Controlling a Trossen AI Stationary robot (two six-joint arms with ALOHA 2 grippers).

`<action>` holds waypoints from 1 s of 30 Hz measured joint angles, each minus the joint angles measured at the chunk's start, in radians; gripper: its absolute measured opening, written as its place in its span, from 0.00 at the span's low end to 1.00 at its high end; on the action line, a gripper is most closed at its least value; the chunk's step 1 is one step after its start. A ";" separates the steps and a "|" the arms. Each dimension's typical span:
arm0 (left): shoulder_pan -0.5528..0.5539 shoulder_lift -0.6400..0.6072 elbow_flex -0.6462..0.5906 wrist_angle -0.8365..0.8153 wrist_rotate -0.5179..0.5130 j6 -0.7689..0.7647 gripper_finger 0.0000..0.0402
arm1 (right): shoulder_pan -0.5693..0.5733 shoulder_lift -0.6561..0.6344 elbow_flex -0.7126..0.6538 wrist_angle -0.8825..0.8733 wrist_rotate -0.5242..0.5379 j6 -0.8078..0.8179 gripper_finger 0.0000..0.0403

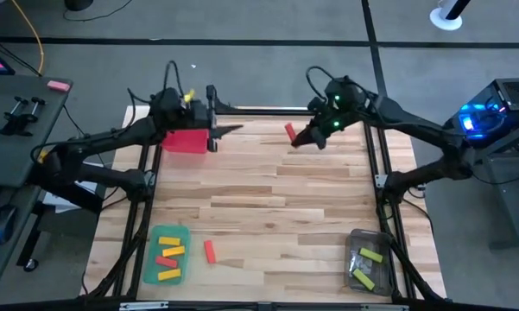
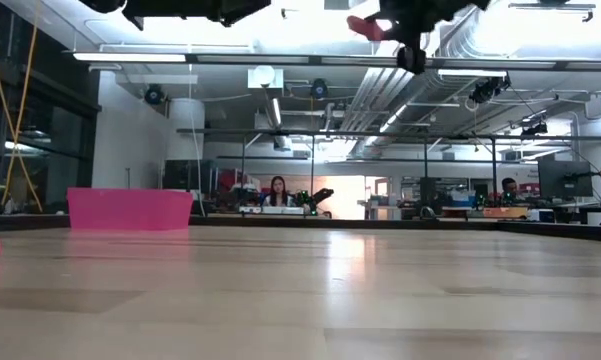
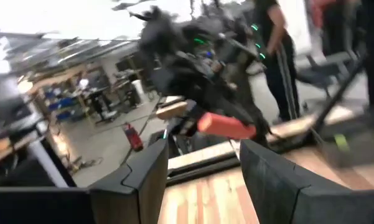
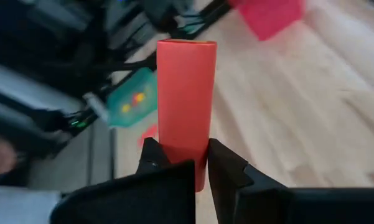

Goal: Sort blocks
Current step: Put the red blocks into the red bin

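My right gripper (image 1: pixel 300 136) hangs high over the far middle of the table, shut on a red block (image 1: pixel 290 131). The low view shows that gripper (image 2: pixel 410 45) and the block (image 2: pixel 365 27) well above the tabletop. My left gripper (image 1: pixel 229 130) is open and empty, level beside the red tray (image 1: pixel 186 141) at the far left, pointing at the right arm. A second red block (image 1: pixel 209 250) lies flat on the wood near the green tray (image 1: pixel 166 253), which holds yellow and red blocks. The clear tray (image 1: pixel 369 259) holds green blocks. My right gripper pinches the red block between its two fingers (image 4: pixel 154 155) at one end (image 4: pixel 183 149), with the long remainder (image 4: pixel 187 81) sticking out sideways across them. The fingers reach from the table's right side. The block is lifted clear of the table.
The red tray (image 2: pixel 130 208) stands at the table's far left, the green tray near left, the clear tray near right. Between them is bare wood. The table frame's black rails run along the edges. A person sits in the room beyond (image 2: pixel 277 192).
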 joint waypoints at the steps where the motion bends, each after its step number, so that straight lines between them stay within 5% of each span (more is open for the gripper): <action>1: -0.018 0.002 0.000 -0.007 0.000 0.038 0.46 | 0.010 0.007 0.017 -0.005 -0.020 -0.001 0.00; 7: -0.139 0.052 0.078 -0.152 0.000 0.252 0.46 | 0.102 0.107 0.112 -0.014 -0.177 -0.029 0.00; 16: -0.248 0.103 0.200 -0.406 -0.070 0.496 0.46 | 0.142 0.281 0.228 -0.084 -0.243 -0.091 0.00; 30: -0.291 0.163 0.200 -0.394 -0.124 0.535 0.46 | 0.176 0.387 0.348 -0.131 -0.254 -0.118 0.00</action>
